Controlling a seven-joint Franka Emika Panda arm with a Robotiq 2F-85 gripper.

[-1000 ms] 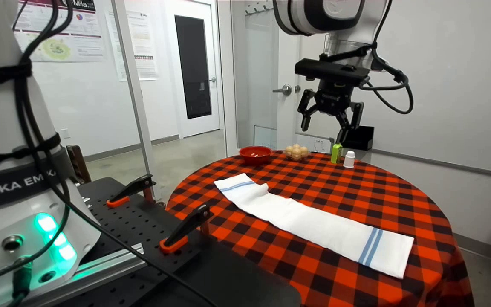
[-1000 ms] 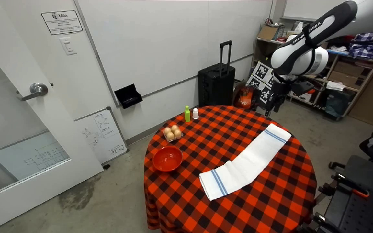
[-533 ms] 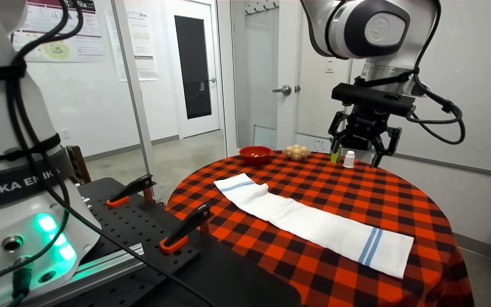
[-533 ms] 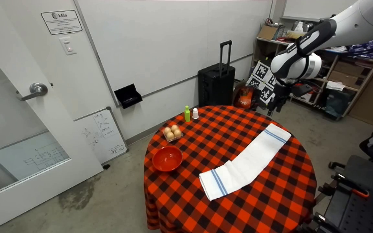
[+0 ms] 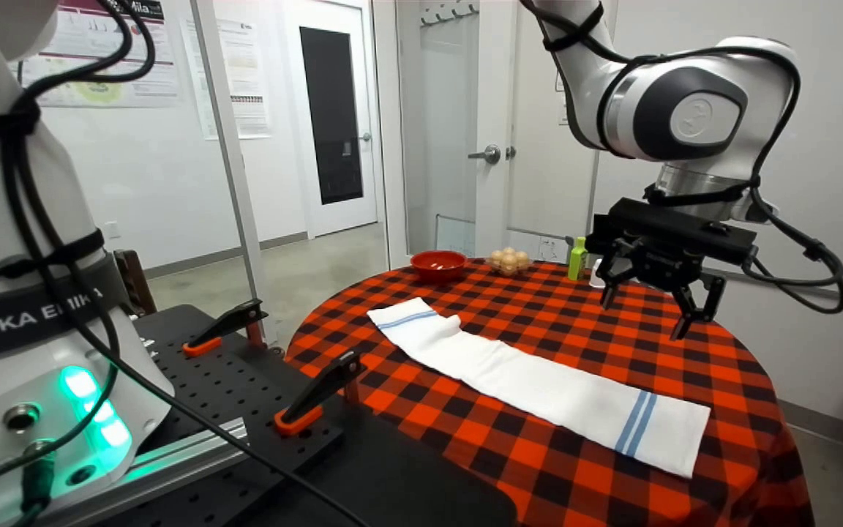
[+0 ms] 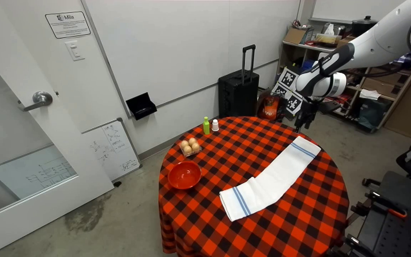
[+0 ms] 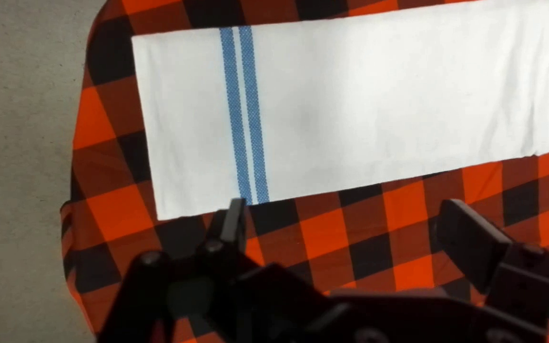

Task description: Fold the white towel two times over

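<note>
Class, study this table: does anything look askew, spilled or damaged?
The white towel bunches up on one long edge, near the end closer to the red bowl, instead of lying flat. No spill or damage shows.

Wrist view down onto towel (image 7: 350,105)
</note>
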